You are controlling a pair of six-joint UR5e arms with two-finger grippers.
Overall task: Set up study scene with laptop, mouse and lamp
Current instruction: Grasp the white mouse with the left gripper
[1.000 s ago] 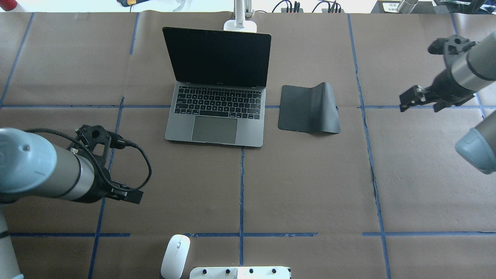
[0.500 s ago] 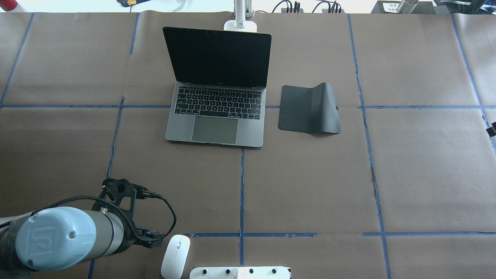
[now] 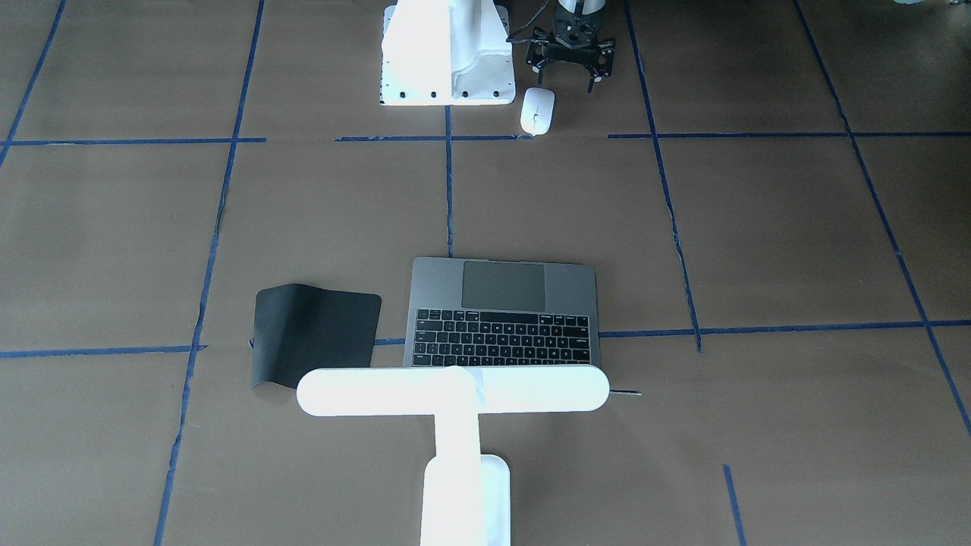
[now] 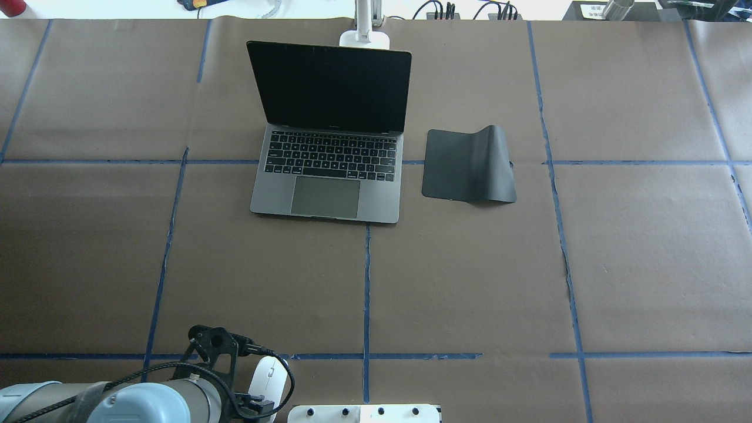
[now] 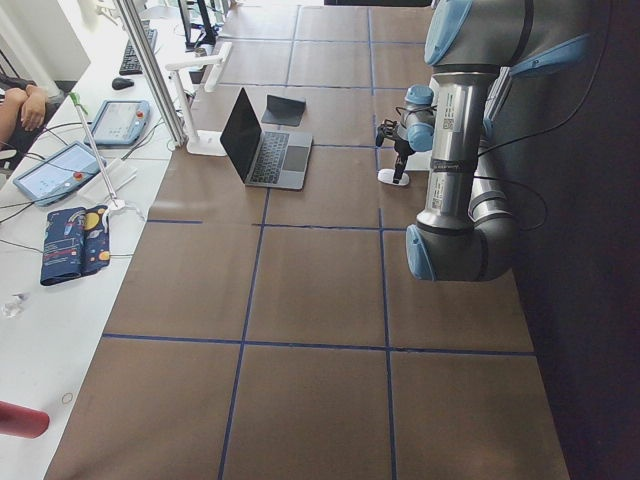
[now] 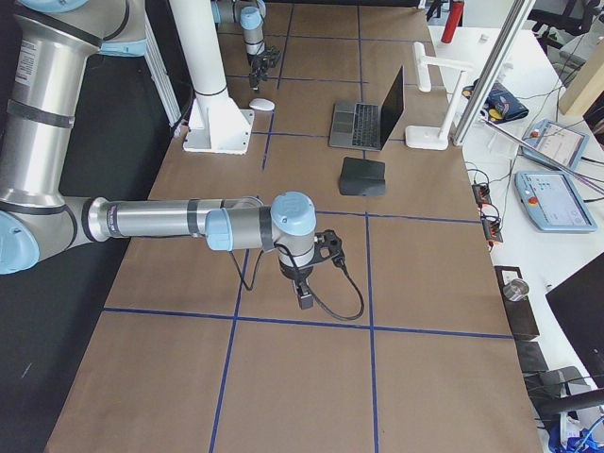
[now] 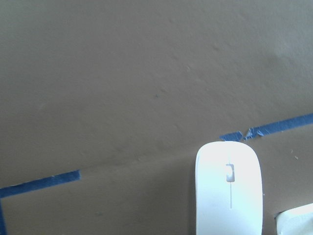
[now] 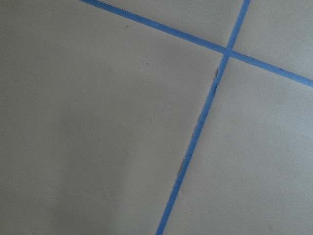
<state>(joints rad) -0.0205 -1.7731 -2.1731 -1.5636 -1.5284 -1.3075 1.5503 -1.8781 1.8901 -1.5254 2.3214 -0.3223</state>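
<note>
laptop (image 4: 325, 197) open, lamp (image 3: 451, 390) behind it | mouse (image 3: 537, 110) yours to place | left gripper (image 3: 567, 76) spread wide | right gripper (image 6: 304, 294): spread wide

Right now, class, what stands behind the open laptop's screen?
The lamp stands behind the laptop. From overhead, the screen covers part of its base; only a strip and the arm show. From the front, the lamp's bar hides the lid.
</note>
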